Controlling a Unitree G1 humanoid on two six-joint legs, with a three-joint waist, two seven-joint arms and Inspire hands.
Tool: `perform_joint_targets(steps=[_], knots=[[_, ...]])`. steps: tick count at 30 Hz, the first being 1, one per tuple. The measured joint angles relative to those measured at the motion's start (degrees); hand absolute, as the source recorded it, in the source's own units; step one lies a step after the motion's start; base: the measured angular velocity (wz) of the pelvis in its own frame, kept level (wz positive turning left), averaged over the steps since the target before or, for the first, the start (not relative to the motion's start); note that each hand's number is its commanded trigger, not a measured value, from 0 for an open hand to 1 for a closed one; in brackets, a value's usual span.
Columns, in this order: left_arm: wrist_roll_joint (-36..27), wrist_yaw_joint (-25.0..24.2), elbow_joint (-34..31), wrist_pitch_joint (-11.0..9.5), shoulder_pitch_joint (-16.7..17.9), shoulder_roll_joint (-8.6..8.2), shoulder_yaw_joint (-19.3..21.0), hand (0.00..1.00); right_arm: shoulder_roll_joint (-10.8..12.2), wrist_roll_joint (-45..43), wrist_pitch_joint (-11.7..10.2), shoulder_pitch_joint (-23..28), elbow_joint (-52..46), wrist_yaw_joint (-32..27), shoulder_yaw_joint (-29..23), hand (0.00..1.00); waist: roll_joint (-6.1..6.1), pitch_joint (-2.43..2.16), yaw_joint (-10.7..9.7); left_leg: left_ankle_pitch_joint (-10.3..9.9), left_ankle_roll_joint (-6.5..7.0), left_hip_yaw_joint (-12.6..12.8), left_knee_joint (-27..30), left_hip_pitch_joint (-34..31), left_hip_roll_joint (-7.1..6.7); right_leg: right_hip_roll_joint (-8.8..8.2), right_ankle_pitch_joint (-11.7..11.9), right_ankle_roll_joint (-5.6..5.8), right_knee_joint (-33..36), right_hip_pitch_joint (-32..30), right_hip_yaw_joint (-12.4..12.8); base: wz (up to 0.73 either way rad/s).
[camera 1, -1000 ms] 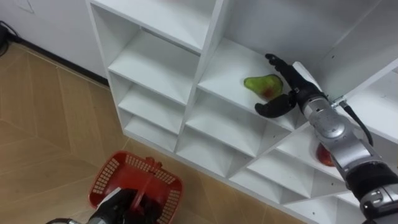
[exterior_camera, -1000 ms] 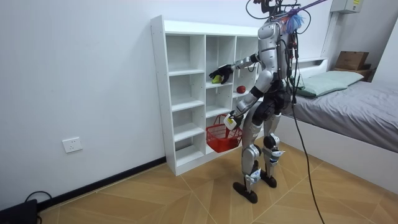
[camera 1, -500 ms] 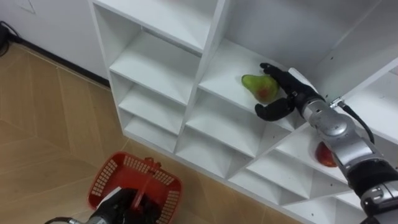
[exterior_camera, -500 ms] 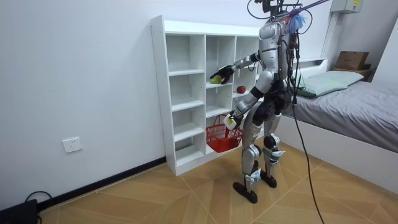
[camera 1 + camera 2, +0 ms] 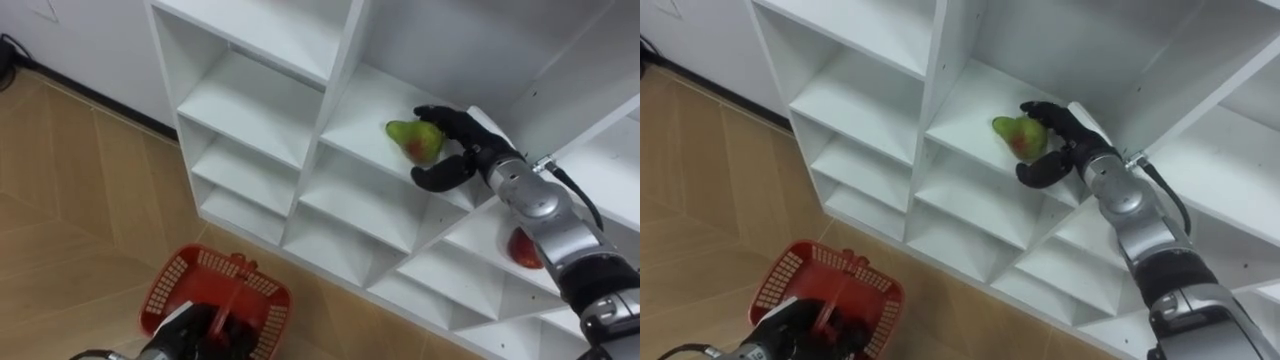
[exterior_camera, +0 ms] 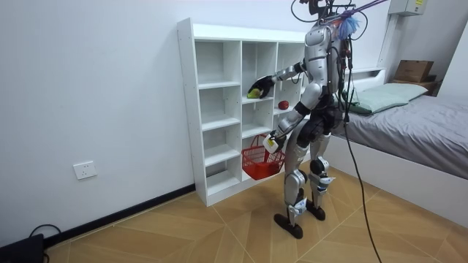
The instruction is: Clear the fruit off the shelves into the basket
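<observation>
A green pear with a red blush [image 5: 408, 139] lies at the front of a middle shelf of the white closet [image 5: 262, 100]. My right hand [image 5: 463, 151] reaches in from the right, its fingers still open above the pear and its thumb underneath. Low in the left eye view my left hand [image 5: 206, 329] grips the handle of a red basket [image 5: 177, 284], which hangs above the wooden floor. In the room view I stand upright facing the closet [image 6: 208, 109], right arm stretched to the pear [image 6: 254, 93].
A red apple [image 5: 522, 250] sits on the shelf below my right forearm. White dividers wall in each compartment. In the room view a bed [image 6: 409, 124] stands behind me at the right, and wooden floor [image 6: 219, 226] lies around my feet.
My right hand's fingers have come down towards the pear and begun to close, and the pear has shifted slightly left. The basket and left hand have not moved.
</observation>
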Motion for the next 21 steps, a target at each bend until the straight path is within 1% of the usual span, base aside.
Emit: perform_joint_targets(steps=[2, 5, 11, 15, 21], knots=[[0.0, 0.1, 0.7, 0.0, -0.1, 0.19, 0.0, 1.0, 0.0, 0.0, 0.0, 0.0, 0.0, 0.1, 0.0, 1.0, 0.04, 0.01, 0.0, 0.0, 0.01, 0.0, 0.0, 0.0, -0.01, 0.0, 0.0, 0.01, 0.0, 0.0, 0.0, 0.0], [0.0, 0.2, 1.2, 0.0, -0.2, 0.29, 0.0, 1.0, 0.0, -0.1, -0.5, 0.0, 0.1, -1.3, 0.0, 1.0, 0.07, 0.03, 0.0, 0.0, 0.01, 0.0, 0.0, 0.0, -0.02, -0.02, 0.0, 0.01, 0.0, 0.0, 0.0, 0.0], [0.0, 0.3, 1.2, 0.0, -0.3, 0.3, 0.0, 1.0, 0.0, -0.1, -0.5, 0.0, 0.1, -1.9, 0.0, 1.0, 0.09, 0.03, 0.0, 0.0, 0.01, 0.0, 0.0, 0.0, -0.03, -0.02, 0.0, 0.02, 0.0, 0.0, 0.0, 0.0], [0.0, 0.4, 1.2, 0.0, -0.4, 0.27, 0.0, 1.0, 0.0, -0.1, -0.4, 0.1, 0.1, -0.3, 0.1, 1.0, 0.09, 0.03, 0.2, 0.0, 0.01, 0.0, 0.0, 0.0, -0.03, -0.02, 0.0, 0.03, -0.1, -0.1, 0.0, 0.0], [0.0, 0.3, 1.2, 0.0, -0.3, 0.25, 0.0, 1.0, 0.0, 0.2, -0.4, 0.1, 0.0, 0.2, 0.0, 1.0, 0.39, -0.06, 0.2, 0.0, 0.03, 0.0, 0.0, -0.1, -0.03, -0.01, 0.0, 0.04, -0.1, -0.1, 0.0, 0.0]])
